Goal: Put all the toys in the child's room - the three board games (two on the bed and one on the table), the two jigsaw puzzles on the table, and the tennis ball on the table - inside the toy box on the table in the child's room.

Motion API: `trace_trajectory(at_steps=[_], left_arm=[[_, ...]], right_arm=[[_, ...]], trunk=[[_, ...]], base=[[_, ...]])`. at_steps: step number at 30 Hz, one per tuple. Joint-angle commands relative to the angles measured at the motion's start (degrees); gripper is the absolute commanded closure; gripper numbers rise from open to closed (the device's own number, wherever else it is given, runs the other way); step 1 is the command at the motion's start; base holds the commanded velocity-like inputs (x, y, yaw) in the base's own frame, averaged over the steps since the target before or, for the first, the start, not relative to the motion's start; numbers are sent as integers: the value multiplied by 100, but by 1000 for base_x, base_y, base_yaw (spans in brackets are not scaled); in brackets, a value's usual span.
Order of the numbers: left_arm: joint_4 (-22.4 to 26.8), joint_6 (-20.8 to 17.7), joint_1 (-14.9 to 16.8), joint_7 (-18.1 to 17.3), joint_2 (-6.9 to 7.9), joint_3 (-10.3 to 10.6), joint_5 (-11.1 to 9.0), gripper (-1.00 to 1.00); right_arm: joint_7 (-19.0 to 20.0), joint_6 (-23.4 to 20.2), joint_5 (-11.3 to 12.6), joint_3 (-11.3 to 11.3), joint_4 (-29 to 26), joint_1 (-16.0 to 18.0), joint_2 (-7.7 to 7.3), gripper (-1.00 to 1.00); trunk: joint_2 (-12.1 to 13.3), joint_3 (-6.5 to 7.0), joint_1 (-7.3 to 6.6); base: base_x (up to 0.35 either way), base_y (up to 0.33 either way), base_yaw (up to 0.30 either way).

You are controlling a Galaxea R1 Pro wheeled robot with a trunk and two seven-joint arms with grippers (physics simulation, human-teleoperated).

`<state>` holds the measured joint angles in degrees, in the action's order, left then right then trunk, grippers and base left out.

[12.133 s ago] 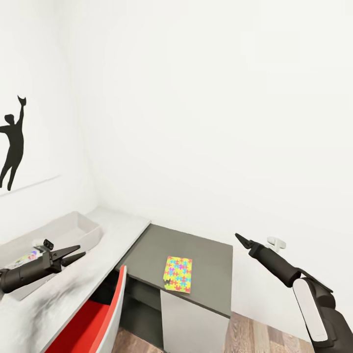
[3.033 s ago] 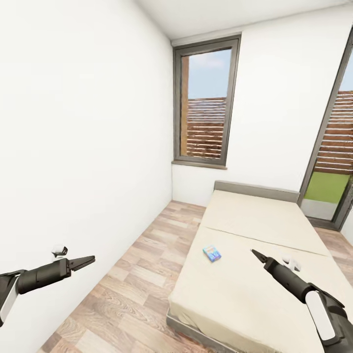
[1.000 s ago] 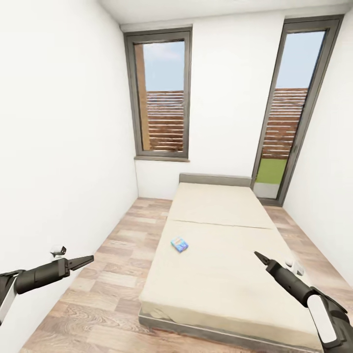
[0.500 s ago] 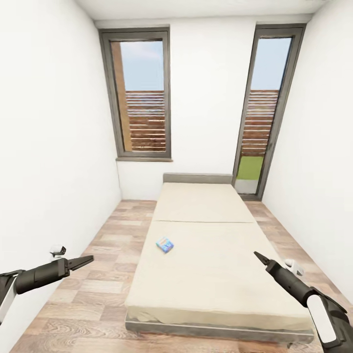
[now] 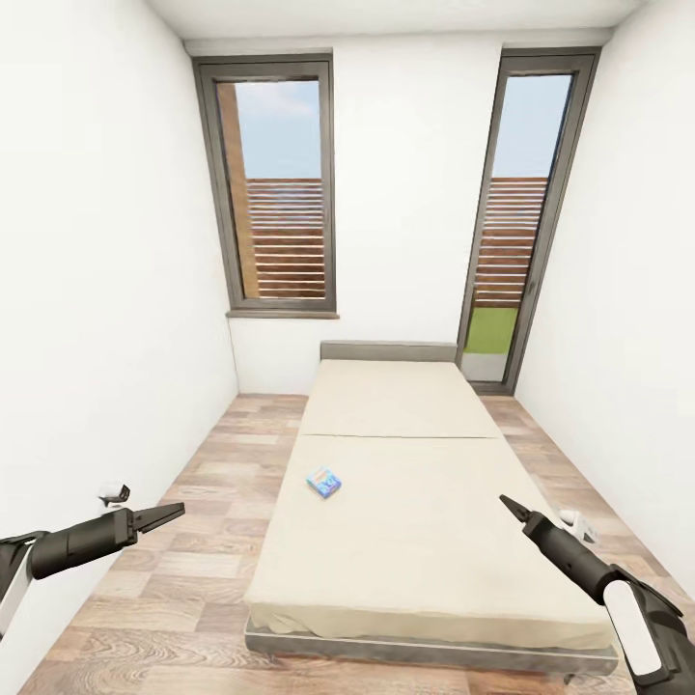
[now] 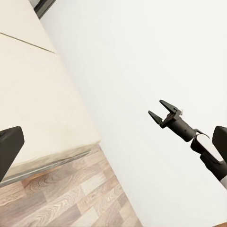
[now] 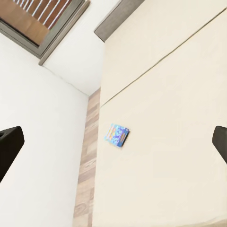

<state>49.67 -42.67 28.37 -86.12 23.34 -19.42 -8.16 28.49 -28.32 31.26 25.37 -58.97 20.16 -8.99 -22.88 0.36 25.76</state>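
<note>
the left gripper [image 5: 172, 511] at 8 o'clock and the right gripper [image 5: 509, 506] at 4 o'clock both hang empty with jaws parted, over the floor [image 5: 183, 541] and the bed [image 5: 415, 512]. the small blue board game [image 5: 324, 481] lies flat on the bed's left half, near centre, turned cornerwise, long axis unclear. beyond, the headboard [image 5: 388, 350] and windows [image 5: 280, 193] at 12 o'clock. the view matches half a second ago; nothing has shifted.

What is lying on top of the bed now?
One small blue board game lies flat on the bed, near its left edge. Nothing else shows on the beige cover; under the bed cannot be seen.
</note>
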Motion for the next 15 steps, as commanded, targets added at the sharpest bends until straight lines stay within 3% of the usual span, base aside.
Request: trace_trajectory(at_steps=[1,15], left_arm=[[-1,-62,1,-18,-1,-1,-1,-100],[-1,-66,1,-3,-13,2,6,-100]], right_arm=[[7,-49,41,12,0,2,2,-100],[7,-47,38,12,0,-1,2,-100]], trunk=[[-4,-2,2],[-4,-2,2]], base=[[0,0,-1],[0,0,0]])
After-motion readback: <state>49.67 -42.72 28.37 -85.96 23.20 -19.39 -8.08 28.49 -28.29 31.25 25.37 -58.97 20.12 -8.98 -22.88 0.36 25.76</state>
